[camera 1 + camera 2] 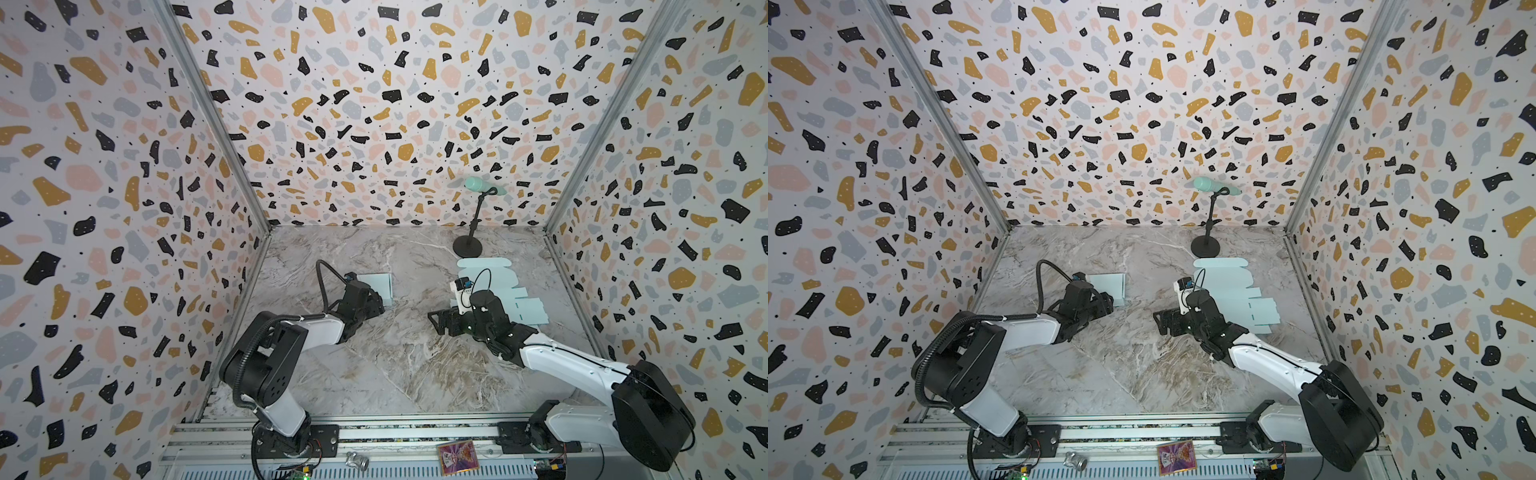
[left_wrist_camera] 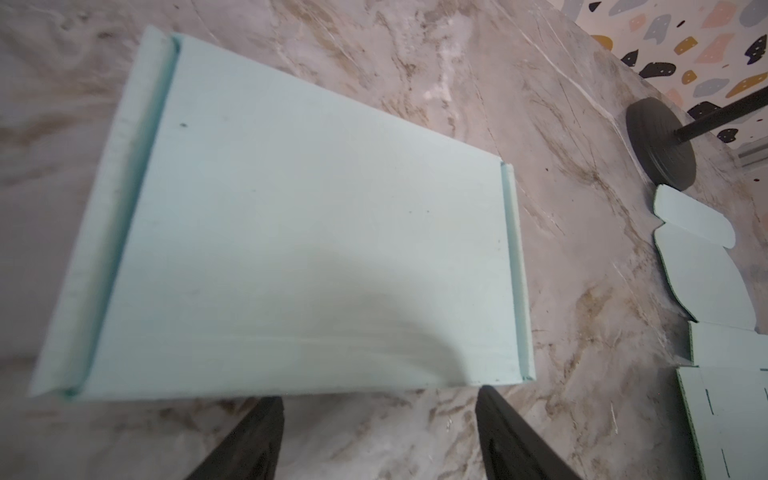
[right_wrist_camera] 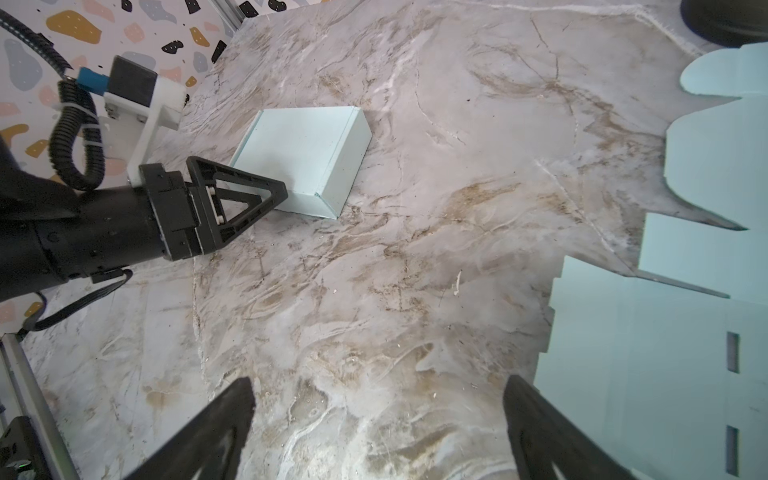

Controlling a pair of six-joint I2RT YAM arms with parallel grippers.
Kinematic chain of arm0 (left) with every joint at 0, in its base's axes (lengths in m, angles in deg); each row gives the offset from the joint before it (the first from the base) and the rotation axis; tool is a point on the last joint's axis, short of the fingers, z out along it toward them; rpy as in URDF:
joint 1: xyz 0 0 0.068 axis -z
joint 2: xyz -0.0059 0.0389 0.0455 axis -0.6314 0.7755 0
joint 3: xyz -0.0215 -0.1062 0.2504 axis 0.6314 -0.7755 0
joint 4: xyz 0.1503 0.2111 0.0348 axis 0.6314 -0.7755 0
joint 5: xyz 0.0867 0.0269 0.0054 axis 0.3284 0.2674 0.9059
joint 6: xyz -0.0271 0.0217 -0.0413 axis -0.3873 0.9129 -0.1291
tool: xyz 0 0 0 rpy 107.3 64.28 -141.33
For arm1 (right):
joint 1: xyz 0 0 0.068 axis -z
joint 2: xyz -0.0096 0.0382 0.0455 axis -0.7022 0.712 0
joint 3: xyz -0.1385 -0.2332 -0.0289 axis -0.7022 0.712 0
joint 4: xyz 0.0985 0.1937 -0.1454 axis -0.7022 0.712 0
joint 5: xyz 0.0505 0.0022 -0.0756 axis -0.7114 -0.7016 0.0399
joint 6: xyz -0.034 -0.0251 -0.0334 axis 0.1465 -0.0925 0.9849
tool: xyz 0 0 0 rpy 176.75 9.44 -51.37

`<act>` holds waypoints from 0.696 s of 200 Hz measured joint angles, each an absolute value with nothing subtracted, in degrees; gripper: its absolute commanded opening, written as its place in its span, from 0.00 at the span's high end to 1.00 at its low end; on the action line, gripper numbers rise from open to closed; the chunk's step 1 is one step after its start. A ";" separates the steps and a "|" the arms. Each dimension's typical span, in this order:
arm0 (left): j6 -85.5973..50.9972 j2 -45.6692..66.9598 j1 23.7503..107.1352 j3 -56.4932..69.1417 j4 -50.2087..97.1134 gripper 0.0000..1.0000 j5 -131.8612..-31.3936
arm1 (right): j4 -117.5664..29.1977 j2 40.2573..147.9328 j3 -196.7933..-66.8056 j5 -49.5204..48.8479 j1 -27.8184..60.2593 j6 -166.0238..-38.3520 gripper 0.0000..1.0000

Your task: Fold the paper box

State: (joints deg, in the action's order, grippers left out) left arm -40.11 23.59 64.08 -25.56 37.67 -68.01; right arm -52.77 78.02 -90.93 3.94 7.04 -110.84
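In both top views, paper box [image 1: 374, 283] partly behind spread, empty left hand [image 2: 379, 397]; right hand [image 3: 380, 379] spread, empty.

Bright, even light; wrist views slightly blurred.

Both top views: high, looking down over whole table [image 1: 395, 374]. Wrist views: close, low; both share folded box [image 2: 291, 228].

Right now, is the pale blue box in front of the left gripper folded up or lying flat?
Folded up: the box shows a closed top face and an upright side wall. The separate cut-out sheet lies spread flat.
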 measured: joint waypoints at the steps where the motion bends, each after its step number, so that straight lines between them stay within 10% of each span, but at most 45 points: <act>1: -40.09 23.61 64.02 -25.56 37.69 0.25 -68.05 | -52.77 78.02 -90.97 3.94 7.04 -110.81 0.05; 139: -37.53 32.84 58.97 -16.73 38.98 0.26 -70.34 | -51.39 77.91 -91.28 4.24 7.59 -109.98 0.05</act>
